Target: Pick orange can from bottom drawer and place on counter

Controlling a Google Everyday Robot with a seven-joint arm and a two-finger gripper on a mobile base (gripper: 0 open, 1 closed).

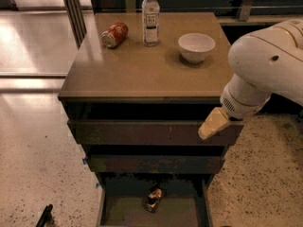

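The orange can (153,198) lies on the olive floor of the open bottom drawer (124,213), near its back. The tan counter (137,72) tops the dark cabinet above it. My gripper (209,128) hangs at the end of the white arm (265,65), in front of the right end of the upper drawer front, well above and to the right of the can. Nothing shows in its grasp.
On the counter a brighter red-orange can (114,34) lies on its side at the back left. A water bottle (150,17) and a white bowl (196,46) stand beside it. Two wider drawer fronts (142,132) jut out slightly above the bottom drawer. A black object (45,216) lies on the floor.
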